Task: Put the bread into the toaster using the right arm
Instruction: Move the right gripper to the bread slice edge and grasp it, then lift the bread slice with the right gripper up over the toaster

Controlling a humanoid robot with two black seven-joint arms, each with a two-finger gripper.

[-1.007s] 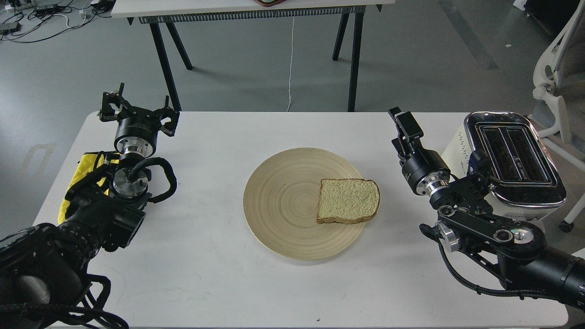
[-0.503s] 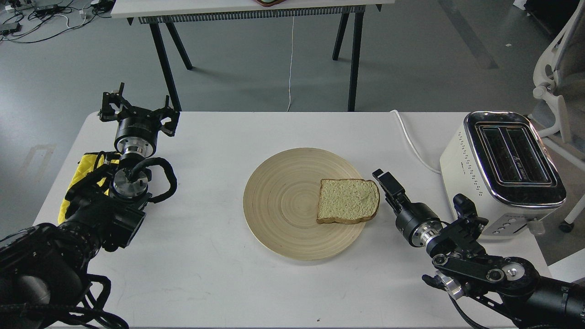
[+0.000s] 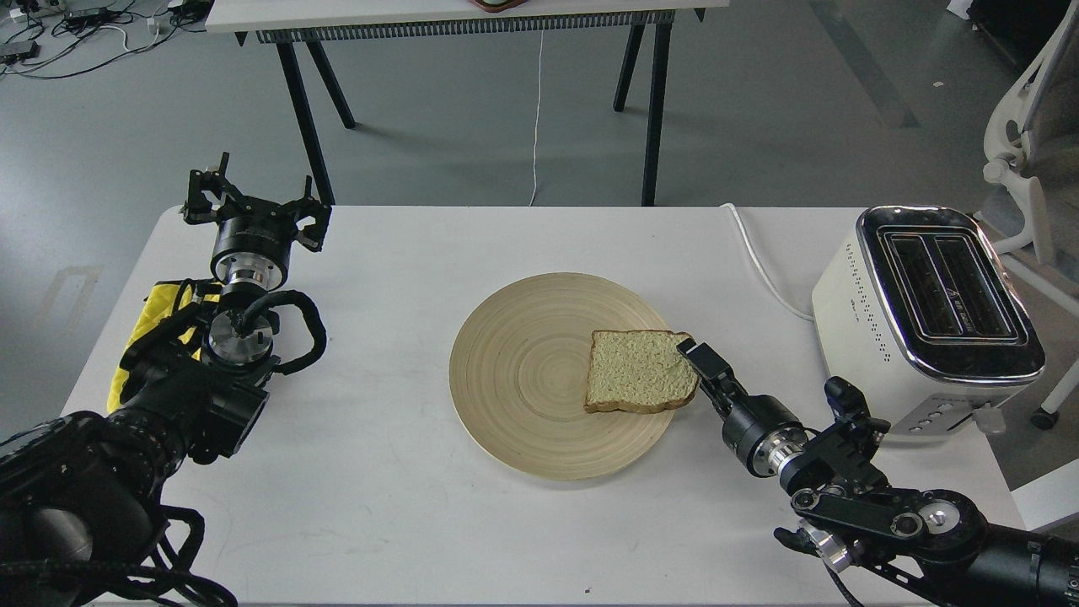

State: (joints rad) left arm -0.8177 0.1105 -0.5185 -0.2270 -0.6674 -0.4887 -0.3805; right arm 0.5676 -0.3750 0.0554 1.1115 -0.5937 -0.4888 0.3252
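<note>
The bread (image 3: 639, 381), a tan slice with brown crust, lies flat on the right part of a round wooden plate (image 3: 518, 375) at the table's middle. The cream-white toaster (image 3: 923, 316) with a chrome top stands at the table's right edge, both slots showing empty. My right gripper (image 3: 698, 359) is low over the plate's right rim, its tip at the bread's right crust edge. It is seen edge-on, so I cannot tell its fingers apart or whether it holds the bread. My left gripper (image 3: 253, 205) rests open and empty at the table's far left.
The toaster's white cord (image 3: 759, 261) runs across the table from the back edge to the toaster. A yellow patch (image 3: 160, 308) sits by my left arm. A second table's black legs (image 3: 649, 110) stand behind; a white chair (image 3: 1024, 126) is at the far right.
My right arm swung down and left from in front of the toaster to the plate's right rim. Its gripper tip now reaches the bread's edge. The bread and my left arm have not moved.
</note>
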